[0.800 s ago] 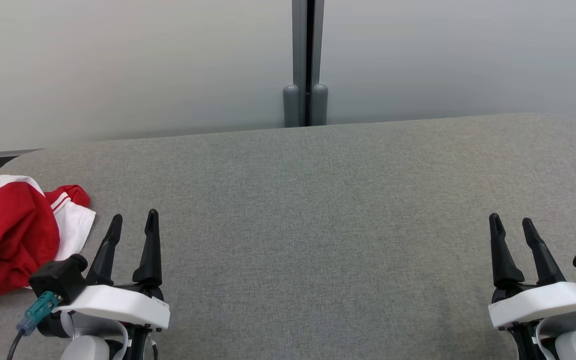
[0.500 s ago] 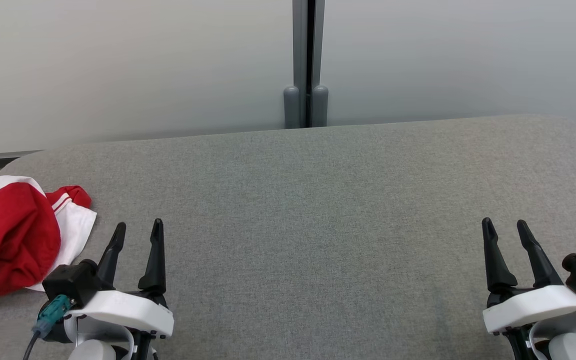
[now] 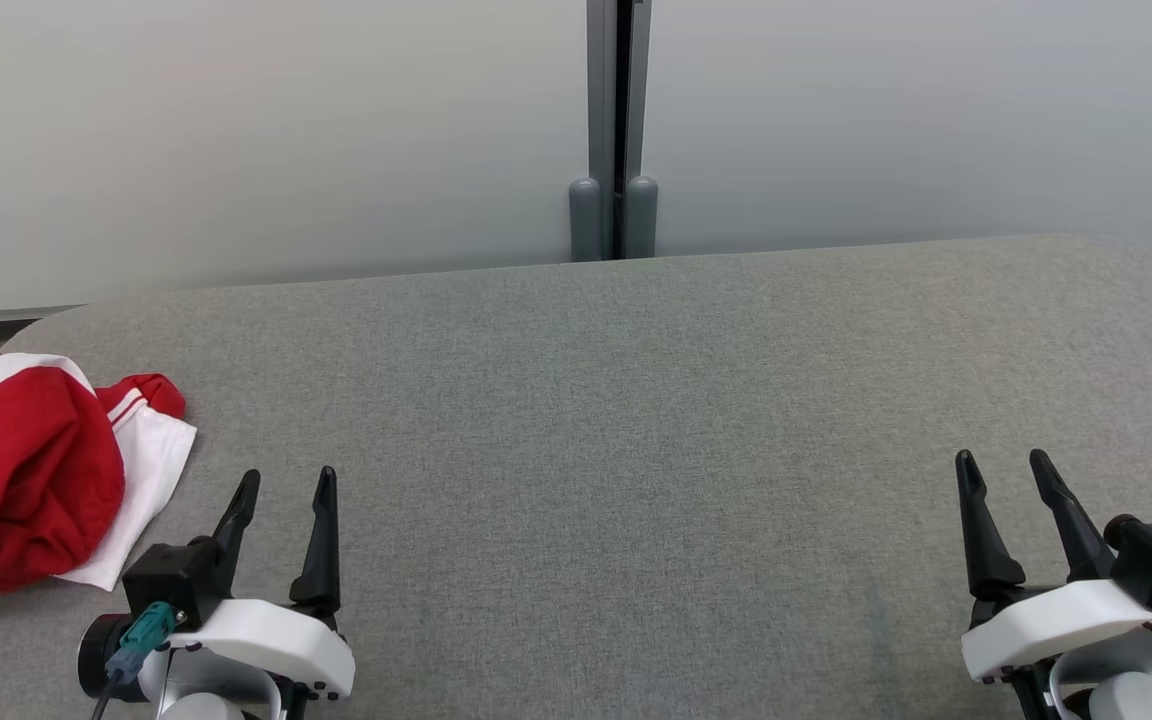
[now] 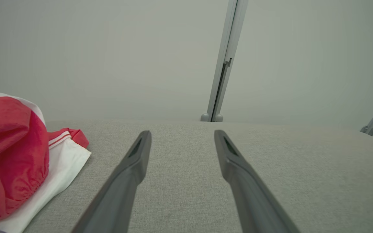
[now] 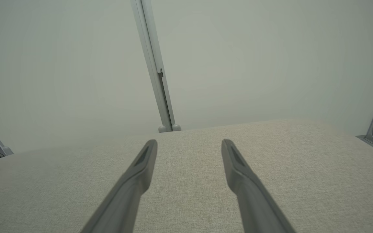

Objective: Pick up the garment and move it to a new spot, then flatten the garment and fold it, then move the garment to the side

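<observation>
Crumpled red-and-white fabric garment [image 3: 26,480]: nine o'clock, by the grey cloth-covered surface's [image 3: 636,400] rounded left corner. Left pincer [image 3: 288,478] at seven, right pincer [image 3: 1001,462] at five, both spread, unladen; broad grey expanse between.

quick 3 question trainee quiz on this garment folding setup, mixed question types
1. True or false: the left claw is shut on the garment.
2. Where on the grey surface does the garment lie? A) its left end B) its middle C) its right end
3. Fill in: the right claw is ____ and holds nothing.

Key: 1 false, it is open and apart from the cloth; 2 A; 3 open
</observation>
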Controlling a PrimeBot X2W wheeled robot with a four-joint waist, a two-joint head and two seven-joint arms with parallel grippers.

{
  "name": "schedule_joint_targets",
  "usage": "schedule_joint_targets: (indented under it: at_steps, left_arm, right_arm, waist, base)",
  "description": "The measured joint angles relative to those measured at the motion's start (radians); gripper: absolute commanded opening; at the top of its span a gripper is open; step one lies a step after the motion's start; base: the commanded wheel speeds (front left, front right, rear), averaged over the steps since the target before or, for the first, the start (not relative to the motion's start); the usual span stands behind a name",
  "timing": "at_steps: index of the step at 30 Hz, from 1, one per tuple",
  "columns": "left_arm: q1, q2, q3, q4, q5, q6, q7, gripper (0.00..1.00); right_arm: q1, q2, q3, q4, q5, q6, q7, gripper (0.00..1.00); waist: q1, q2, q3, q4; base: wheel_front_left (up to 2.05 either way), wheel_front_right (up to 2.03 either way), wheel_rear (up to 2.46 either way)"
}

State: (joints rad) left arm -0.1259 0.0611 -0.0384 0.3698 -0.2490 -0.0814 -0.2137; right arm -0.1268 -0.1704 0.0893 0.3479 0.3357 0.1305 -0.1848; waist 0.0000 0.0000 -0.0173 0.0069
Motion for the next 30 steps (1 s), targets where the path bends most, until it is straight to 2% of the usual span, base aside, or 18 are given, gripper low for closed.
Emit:
schedule_joint_targets:
  at_steps: [13, 30]
  left_arm:
    - [-0.006, -0.002, 0.001, 0.046, 0.075, 0.003, -0.026, 1.00]
    - [-0.017, -0.007, 0.004, 0.080, 0.130, 0.002, -0.048, 1.00]
  right_arm:
    - [0.004, 0.006, -0.001, 0.016, -0.078, 0.000, -0.008, 1.00]
    - [0.007, 0.015, -0.010, 0.027, -0.107, 0.000, -0.015, 1.00]
  waist:
    - [0.0000, 0.0000, -0.006, 0.003]
    - [0.0000, 0.0000, -0.014, 0.009]
  base:
    - [0.00, 0.00, 0.00]
    - [0.00, 0.00, 0.00]
